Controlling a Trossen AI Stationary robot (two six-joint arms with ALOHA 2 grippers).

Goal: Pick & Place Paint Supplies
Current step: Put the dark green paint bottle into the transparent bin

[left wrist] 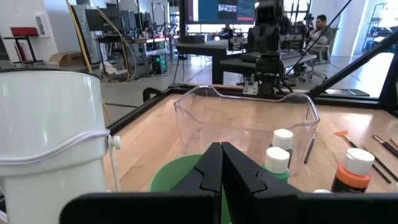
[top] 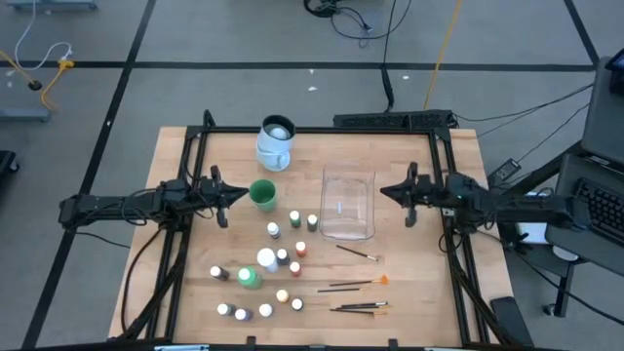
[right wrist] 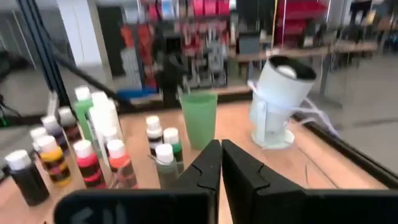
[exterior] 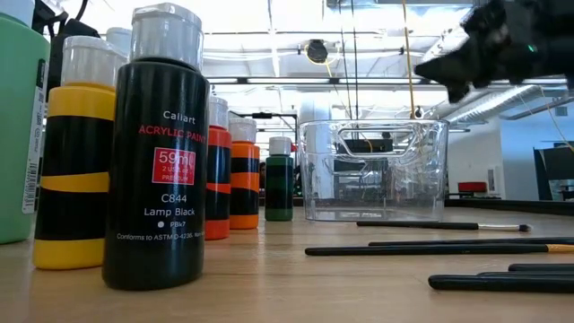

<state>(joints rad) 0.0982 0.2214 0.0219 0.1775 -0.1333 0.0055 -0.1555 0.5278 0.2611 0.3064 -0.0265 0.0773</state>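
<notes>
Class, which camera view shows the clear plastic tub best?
The low view: the clear tub shows whole, from the side, empty. The high view gives its outline between the arms. The left wrist view shows it beyond the bottles; the right wrist view misses it.

The pale wooden bench (top: pixel 195 283) showed smooth, matt grain. The clear rectangular plastic tub (exterior: pixel 375 170) gleamed glossy. The small black paint bottle (exterior: pixel 157 148) had shiny plastic, its cap translucent. The thin dark-handled brushes (exterior: pixel 448 248) looked satin-smooth.
</notes>
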